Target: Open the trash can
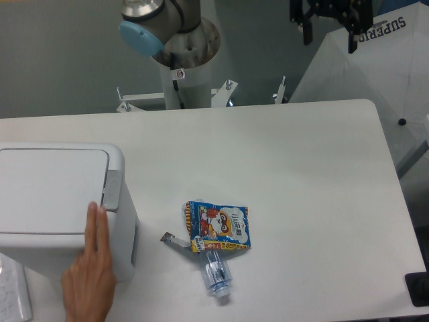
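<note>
The trash can (60, 201) stands at the left edge of the white table (301, 168), near the front, and its left part is cut by the border of the picture. It is a large boxy bin of light grey-white plastic with rounded corners. Its flat rectangular lid (50, 191) lies down closed, and the grey push-button strip (112, 190) runs along the right edge of the lid. A human hand (90, 278) comes from the bottom of the picture and rests with the fingers flat against the front right corner of the bin, just below the button strip. The gripper (330, 30) hangs at the top of the picture, to the right, above and behind the far edge of the table, well apart from the trash can. Its two dark fingers point downward with a wide gap between them, and they hold nothing. Near the middle front of the table lies a colourful snack packet (220, 225), flat, with a cartoon picture on it. A small clear plastic bottle (216, 274) lies on its side just below the packet, touching its lower edge.
</note>
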